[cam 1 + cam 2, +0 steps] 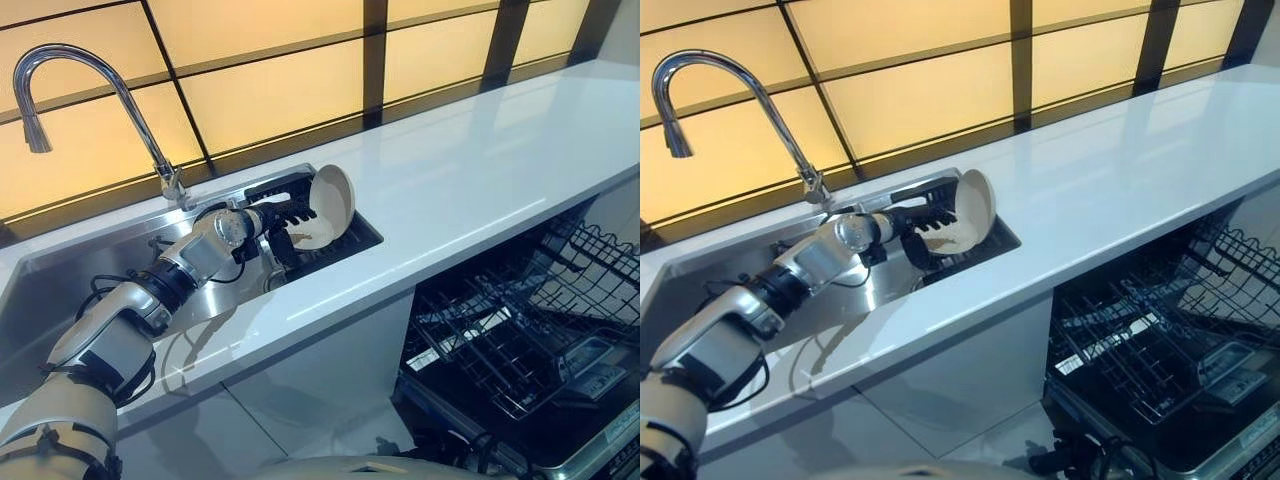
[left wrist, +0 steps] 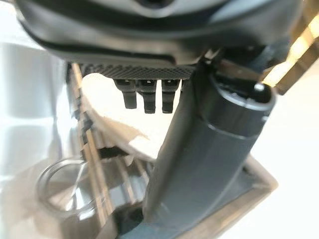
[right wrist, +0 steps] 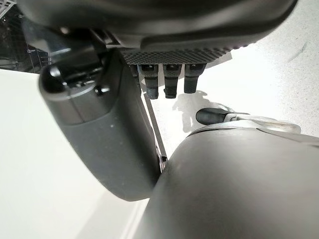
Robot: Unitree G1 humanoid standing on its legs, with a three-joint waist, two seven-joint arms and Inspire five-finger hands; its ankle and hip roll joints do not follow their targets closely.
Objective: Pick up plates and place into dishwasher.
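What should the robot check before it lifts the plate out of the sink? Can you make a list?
1. Left hand at the cream round plate: ok, its fingers reach over the plate's face.
2. Firm grip: cannot tell.
3. Plate standing on edge in the dark rack inside the steel sink: ok.
4. Curved chrome tap away from the plate: ok.
5. Black wire dishwasher basket pulled out: ok.
6. Right hand holding nothing: ok.

Cream plate (image 1: 330, 205), white counter (image 1: 480, 170), steel sink (image 1: 60, 290)
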